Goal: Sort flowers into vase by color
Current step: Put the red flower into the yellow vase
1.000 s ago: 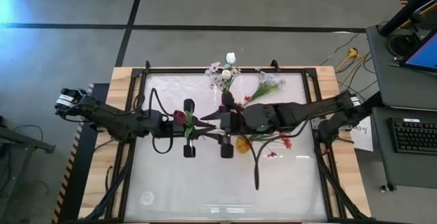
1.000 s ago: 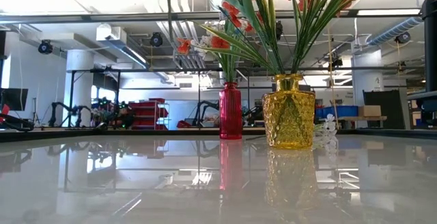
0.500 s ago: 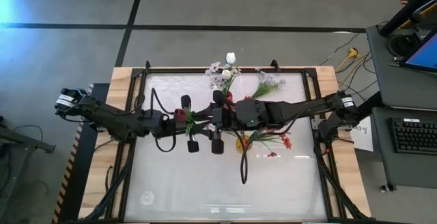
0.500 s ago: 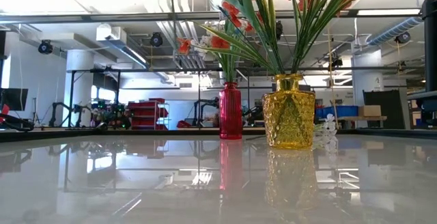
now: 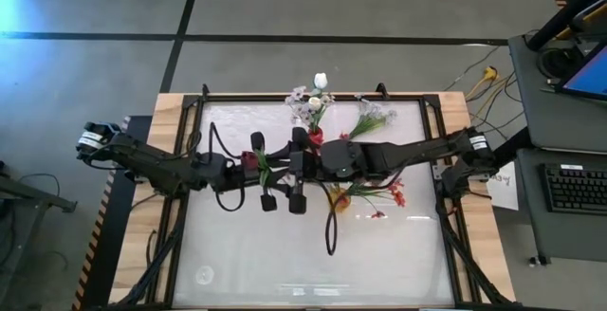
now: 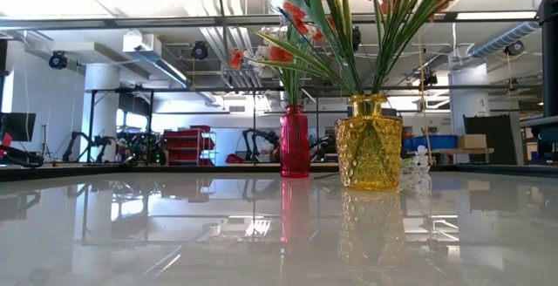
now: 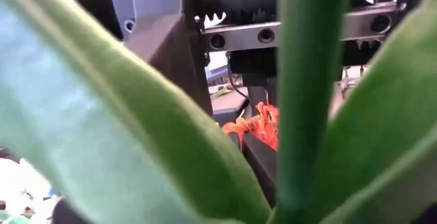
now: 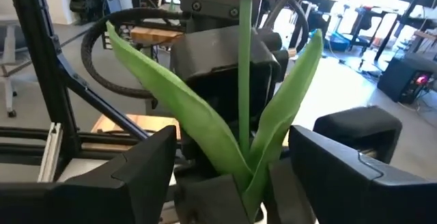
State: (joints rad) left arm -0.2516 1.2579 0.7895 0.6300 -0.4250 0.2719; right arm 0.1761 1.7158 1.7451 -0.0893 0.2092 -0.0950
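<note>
A dark red tulip with long green leaves stands upright in the air over the table's middle, carried by my left gripper. In the left wrist view its leaves fill most of the picture. My right gripper faces it from the table's right. It is open, with its fingers on either side of the tulip's leaf base; I see no touch. A red vase and a yellow vase stand on the table, and the yellow one holds red-orange blossoms. My left gripper holds the tulip by the lower stem, below the leaves. It comes level from the table's left. The leaves and the gripper body hide the place of contact. The tulip is lifted clear and stands upright, blossom up.
A white tulip and white blossom sprays stand in the red vase near the table's far edge. Red-orange blossoms spread out under the right arm. Bare table lies toward the near edge. Cable loops hang from both arms.
My right gripper has moved toward the table's left, up to the left gripper, and its open fingers now flank the tulip. The tulip and the left gripper have stayed nearly where they were.
</note>
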